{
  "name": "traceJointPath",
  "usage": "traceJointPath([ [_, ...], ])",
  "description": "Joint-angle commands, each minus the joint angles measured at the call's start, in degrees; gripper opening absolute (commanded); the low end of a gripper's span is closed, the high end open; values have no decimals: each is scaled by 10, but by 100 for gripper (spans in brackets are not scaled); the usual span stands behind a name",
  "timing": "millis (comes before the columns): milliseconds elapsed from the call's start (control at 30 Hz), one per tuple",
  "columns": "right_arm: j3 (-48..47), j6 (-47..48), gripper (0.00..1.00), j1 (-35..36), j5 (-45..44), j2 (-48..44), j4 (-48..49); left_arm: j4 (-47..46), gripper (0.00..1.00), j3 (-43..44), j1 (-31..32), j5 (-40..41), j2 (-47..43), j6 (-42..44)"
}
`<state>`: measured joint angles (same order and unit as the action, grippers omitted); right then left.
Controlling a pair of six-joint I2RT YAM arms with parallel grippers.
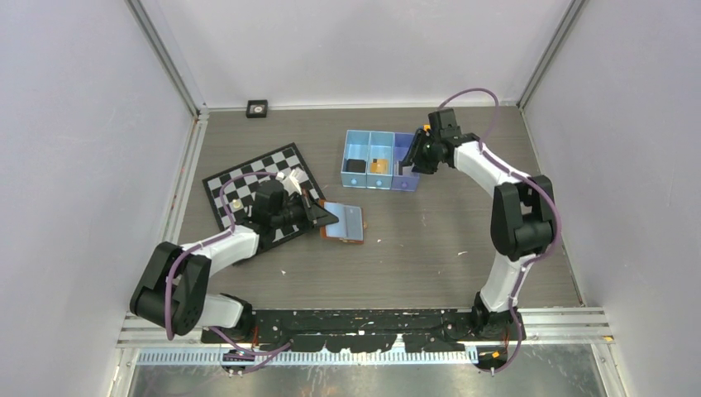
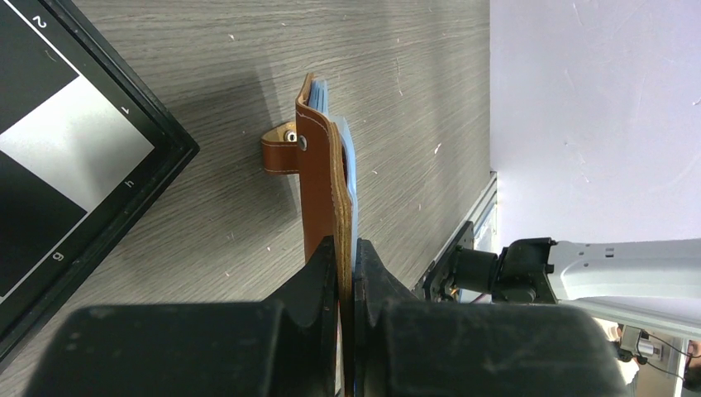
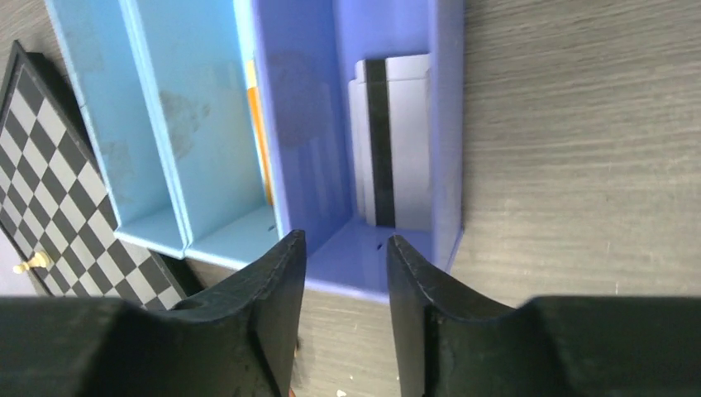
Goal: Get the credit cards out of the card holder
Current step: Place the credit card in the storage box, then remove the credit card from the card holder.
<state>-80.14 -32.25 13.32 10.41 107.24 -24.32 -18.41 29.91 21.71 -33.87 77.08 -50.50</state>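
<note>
The brown card holder (image 1: pixel 350 234) is held open above the table right of the chessboard, its pale blue inner sleeves (image 1: pixel 347 217) showing. My left gripper (image 1: pixel 324 217) is shut on its near edge. In the left wrist view the card holder (image 2: pixel 318 190) stands edge-on between the fingers, the blue sleeves (image 2: pixel 347 161) against its right face and the left gripper (image 2: pixel 347 248) clamped on both. My right gripper (image 1: pixel 411 157) hangs open over the tray's right compartment. A grey credit card (image 3: pixel 409 141) with a black stripe lies in that compartment, beyond the empty right gripper (image 3: pixel 343 244).
The blue three-compartment tray (image 1: pixel 369 133) holds a dark item (image 1: pixel 355 165) on the left and a yellow-orange block (image 1: pixel 379 166) in the middle. A chessboard (image 1: pixel 248 178) with a few pieces lies under my left arm. Walls enclose the table on three sides.
</note>
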Motion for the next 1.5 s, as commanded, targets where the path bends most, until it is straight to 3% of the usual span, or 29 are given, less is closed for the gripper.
traceJointPath([
  [0,28,1,50,52,-62,-123,15,-7,0,21,-2,-5,2,7],
  [200,132,15,64,174,-154,-245,50,-7,0,21,-2,-4,4,10],
  [400,332,-25,81,191,-164,-373,170,-5,0,19,-2,1,0,21],
  [500,392,-34,82,191,-175,-406,212,-12,0,10,-2,5,-10,22],
  [733,415,-71,84,191,-161,-374,276,-7,0,13,16,56,-31,17],
  [900,436,-96,83,191,-133,-369,316,35,0,86,60,88,3,-6],
  [1033,445,-99,82,191,-129,-380,327,61,0,132,63,76,39,25],
  [1300,468,-111,82,190,-102,-386,374,-94,0,73,63,-7,11,-20],
  [1467,485,-122,87,191,-78,-414,395,-181,0,28,63,-24,-35,-66],
])
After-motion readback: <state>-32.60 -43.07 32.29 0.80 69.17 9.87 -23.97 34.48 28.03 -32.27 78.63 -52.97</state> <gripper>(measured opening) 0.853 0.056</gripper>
